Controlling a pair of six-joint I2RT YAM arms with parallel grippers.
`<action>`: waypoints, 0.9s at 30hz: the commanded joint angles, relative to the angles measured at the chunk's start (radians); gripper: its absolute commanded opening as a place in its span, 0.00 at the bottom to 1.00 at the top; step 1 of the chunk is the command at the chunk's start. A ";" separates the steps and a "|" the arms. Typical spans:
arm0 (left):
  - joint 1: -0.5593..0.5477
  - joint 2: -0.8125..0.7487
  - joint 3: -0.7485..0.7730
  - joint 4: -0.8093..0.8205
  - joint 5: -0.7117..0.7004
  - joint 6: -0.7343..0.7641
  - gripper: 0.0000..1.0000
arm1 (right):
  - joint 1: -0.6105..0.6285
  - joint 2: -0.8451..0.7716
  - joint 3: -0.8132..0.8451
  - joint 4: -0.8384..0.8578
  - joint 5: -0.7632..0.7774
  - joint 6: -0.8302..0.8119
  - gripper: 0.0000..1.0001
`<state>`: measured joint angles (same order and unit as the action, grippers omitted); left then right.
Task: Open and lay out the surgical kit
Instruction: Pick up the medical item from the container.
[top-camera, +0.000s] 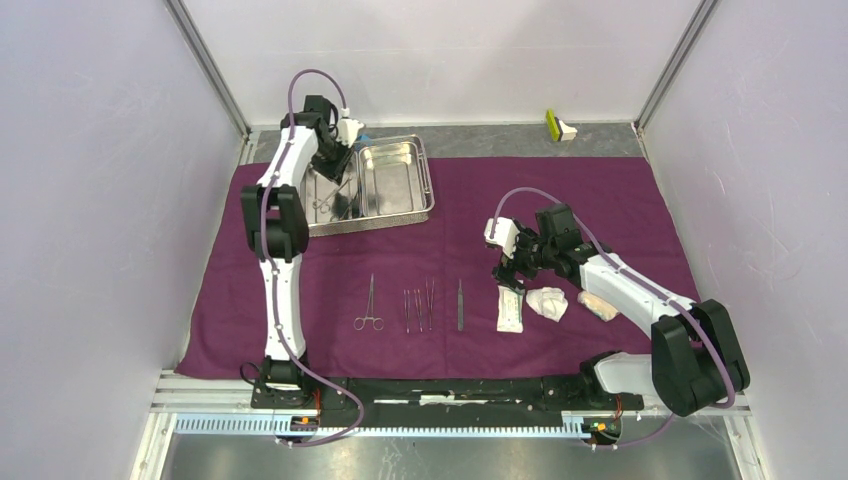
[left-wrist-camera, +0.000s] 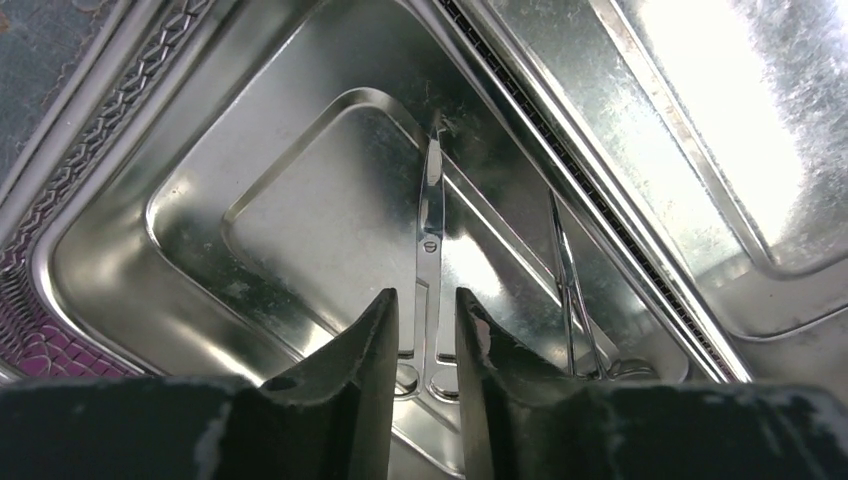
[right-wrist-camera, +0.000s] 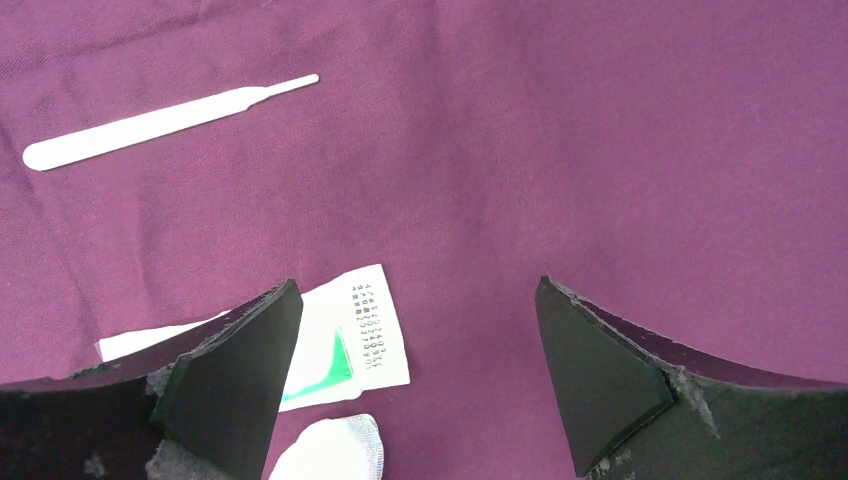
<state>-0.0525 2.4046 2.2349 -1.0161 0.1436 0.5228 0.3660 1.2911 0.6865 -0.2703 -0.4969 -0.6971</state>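
walls: pale panels on three sides, metal posts in the far corners; grey counter (top-camera: 500, 140) shows at the far edge, where a small green-and-white object (top-camera: 557, 125) sits

purple cloth (top-camera: 560, 200) lies spread flat over most of the counter, matte, with soft creases

steel tray (top-camera: 390, 180) sits at the far left of the cloth: shiny, two compartments, rounded corners, patterned rim

left gripper (left-wrist-camera: 425, 300) reaches down into the left compartment, jaws a narrow gap apart; ring-handled forceps (left-wrist-camera: 430, 230) lie on the tray floor in line with that gap, not clamped; a second thin instrument (left-wrist-camera: 565, 270) lies near the divider

near row on the cloth, left to right: hinged forceps (top-camera: 368, 303), tweezers (top-camera: 418, 305), flat metal handle (top-camera: 460, 305), white packet (top-camera: 510, 308) with green print, two crumpled gauze wads (top-camera: 547, 302)

right gripper (right-wrist-camera: 418, 288) hovers over the cloth above the packet, jaws spread wide, nothing held
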 joint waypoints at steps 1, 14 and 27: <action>-0.009 0.013 0.057 0.010 0.043 -0.002 0.38 | -0.002 -0.002 0.031 0.005 -0.015 -0.013 0.94; -0.049 0.086 0.112 0.058 0.044 0.050 0.49 | -0.003 0.005 0.028 0.003 -0.005 -0.015 0.94; -0.051 0.145 0.151 0.087 0.013 0.097 0.47 | -0.006 0.015 0.028 0.000 0.001 -0.018 0.94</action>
<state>-0.1005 2.5278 2.3428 -0.9634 0.1589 0.5644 0.3649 1.2972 0.6865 -0.2710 -0.4938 -0.7036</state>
